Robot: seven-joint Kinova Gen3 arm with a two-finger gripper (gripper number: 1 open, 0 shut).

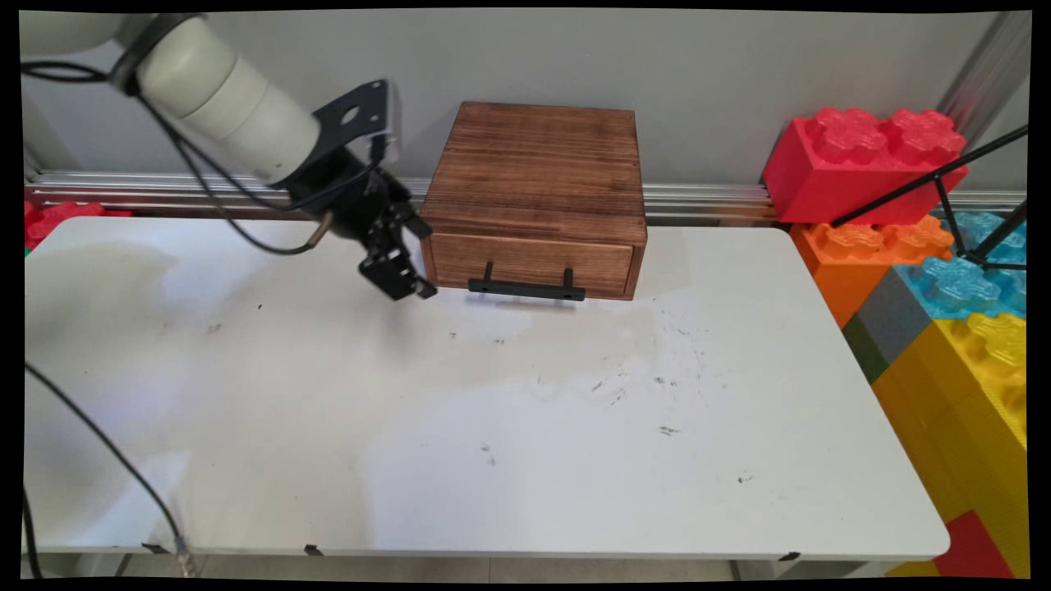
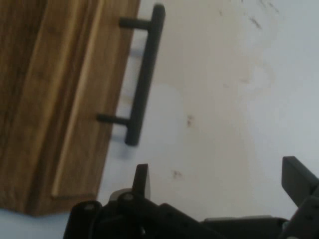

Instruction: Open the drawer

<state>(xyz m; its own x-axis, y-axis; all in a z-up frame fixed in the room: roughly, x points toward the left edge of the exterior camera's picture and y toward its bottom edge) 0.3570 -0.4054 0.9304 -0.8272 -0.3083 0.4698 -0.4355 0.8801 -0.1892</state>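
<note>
A robotics lab: white table (image 1: pixel 493 460) (giant toy bricks (image 1: pixel 862 164) beside).

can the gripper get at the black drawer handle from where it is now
Probably yes. The gripper hangs open just left of the wooden box, and only bare table lies between it and the handle. In the hand view the handle shows whole, with nothing in front of it.

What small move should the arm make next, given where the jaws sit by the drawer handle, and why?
Probably shift the gripper sideways toward the black handle of the wooden drawer box: the jaws stand open and empty, just off the box's corner beside the handle, touching nothing.
</note>
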